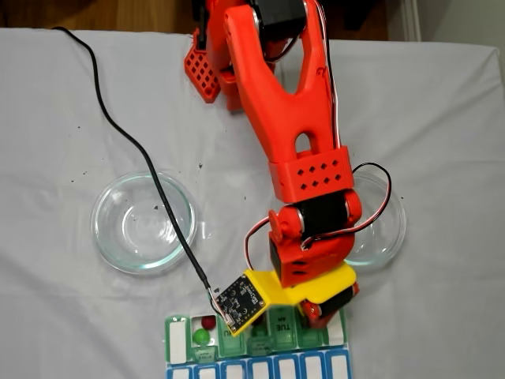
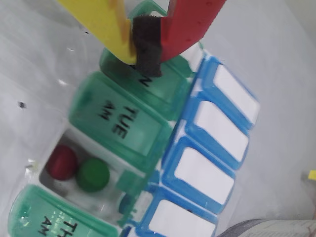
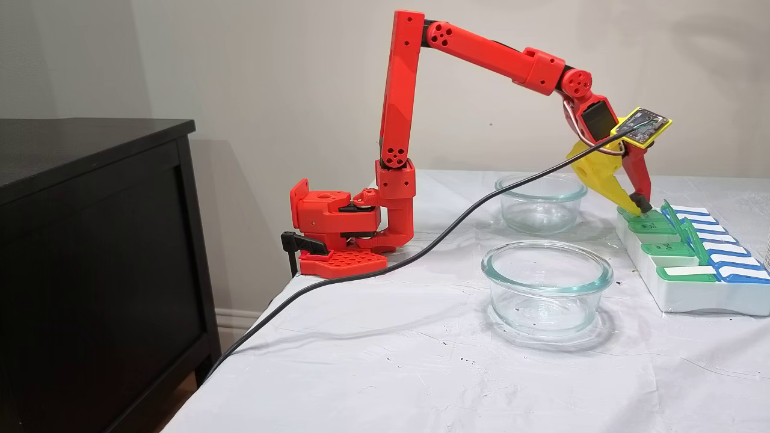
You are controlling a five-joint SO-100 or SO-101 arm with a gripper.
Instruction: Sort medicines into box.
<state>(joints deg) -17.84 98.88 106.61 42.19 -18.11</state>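
Worktop (image 3: 373,361): white cloth. Two clear glass dishes (image 1: 144,222) and (image 3: 546,287) stand on it; I see nothing in either. In a fixed view the red arm (image 1: 293,118) crosses over the right dish (image 1: 387,229) and hides part of it. One black cable (image 1: 134,150) runs over the left dish's rim to the wrist board. A black cabinet (image 3: 90,252) stands beside the worktop.

Box (image 2: 148,128): at the near edge in a fixed view, partly under the hand. Green lids read "TUE AM" and "TH… AM" (the rest cut off); a blue row with white panels runs alongside, four counted in the wrist view.

Medicines: I count four, one red ball (image 2: 61,161) and one green ball (image 2: 92,174), touching, in the open cell between the TUE and TH lids, and one more of each in another open cell.

Hand (image 2: 146,52): yellow and red fingers pressed together on their dark pad, tip touching a closed green lid; I see nothing pinched.
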